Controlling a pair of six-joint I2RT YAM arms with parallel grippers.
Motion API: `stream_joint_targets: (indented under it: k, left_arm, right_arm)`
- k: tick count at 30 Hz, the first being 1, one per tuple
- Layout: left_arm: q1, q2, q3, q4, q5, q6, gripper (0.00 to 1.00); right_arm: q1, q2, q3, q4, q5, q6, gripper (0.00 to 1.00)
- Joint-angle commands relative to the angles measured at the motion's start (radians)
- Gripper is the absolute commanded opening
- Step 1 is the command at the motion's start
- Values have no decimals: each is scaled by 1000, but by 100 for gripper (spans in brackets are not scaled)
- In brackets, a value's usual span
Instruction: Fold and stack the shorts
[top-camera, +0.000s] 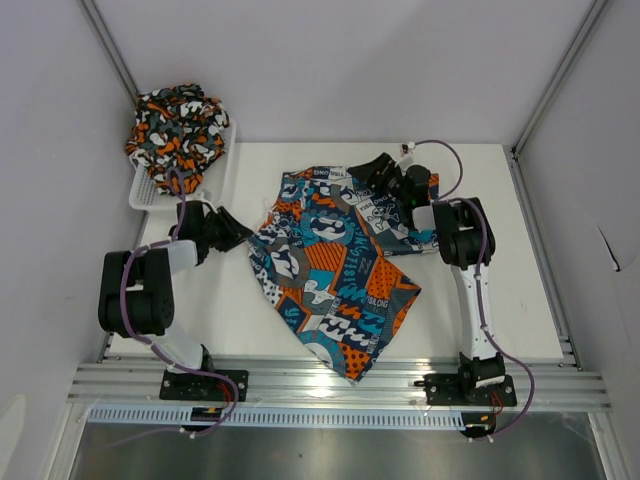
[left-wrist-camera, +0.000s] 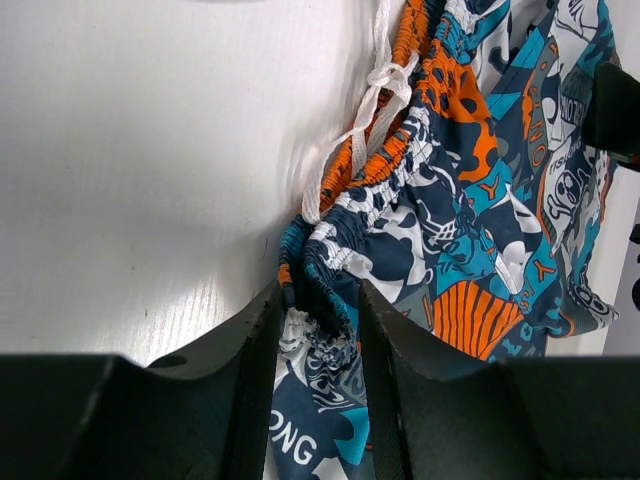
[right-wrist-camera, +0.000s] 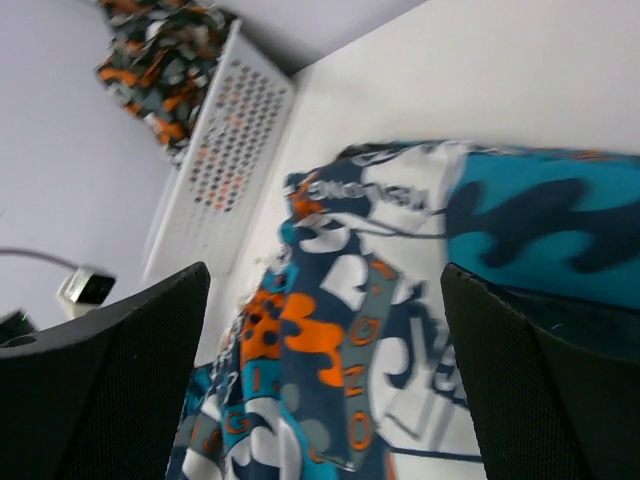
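Pinching only a gathered bit of waistband, the left claw could lose the patchwork shorts or bunch them if it pulls alone, since the right claw hovers spread wide just above their far side, gripping nothing.

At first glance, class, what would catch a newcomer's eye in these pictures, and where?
The bright teal, orange and white patchwork shorts sprawl across the middle of the table, the jaws of the left arm pinching their waistband. The orange camouflage shorts sit heaped in the white mesh basket at the far left corner.
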Motion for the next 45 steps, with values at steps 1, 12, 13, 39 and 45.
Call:
stream_joint_targets:
  k: [1,12,13,39,45]
  left_arm:
    - [10,-41,13,9,-15,33,39]
    - [9,-67,2,-14,-32,28,38]
    - [7,-74,0,-16,-32,28,38]
    - [10,-100,-21,-46,-37,20,38]
    - [12,-105,-15,-80,-46,26,40]
  right_arm:
    - [74,-39,-62,202,-84,25,100]
    - [221,-262,-376,132,-133,-222,100]
    - [234,-268,-377,109,-165,-251,99]
    - [704,-1110,-526,-991,752,-815,99]
    - [896,-1161,-552,-1302,935,-640,87]
